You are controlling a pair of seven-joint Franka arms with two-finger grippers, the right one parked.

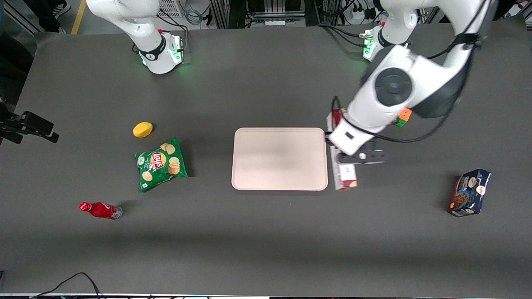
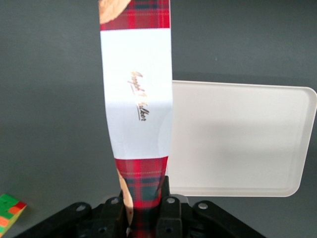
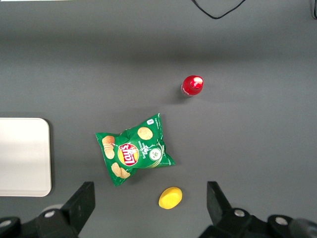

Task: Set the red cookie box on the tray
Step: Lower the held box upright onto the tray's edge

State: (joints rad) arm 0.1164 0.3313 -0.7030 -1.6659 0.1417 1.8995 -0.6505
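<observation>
Just beside the tray (image 1: 279, 158), toward the working arm's end of the desk (image 1: 266, 241), the end effector (image 2: 146, 210) clamps the red cookie box (image 2: 138, 99); the box runs along the tray's short edge; the tray carries nothing.

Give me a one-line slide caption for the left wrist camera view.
Gripper jaws shut on the red cookie box, its long side running beside the bare tray.
</observation>
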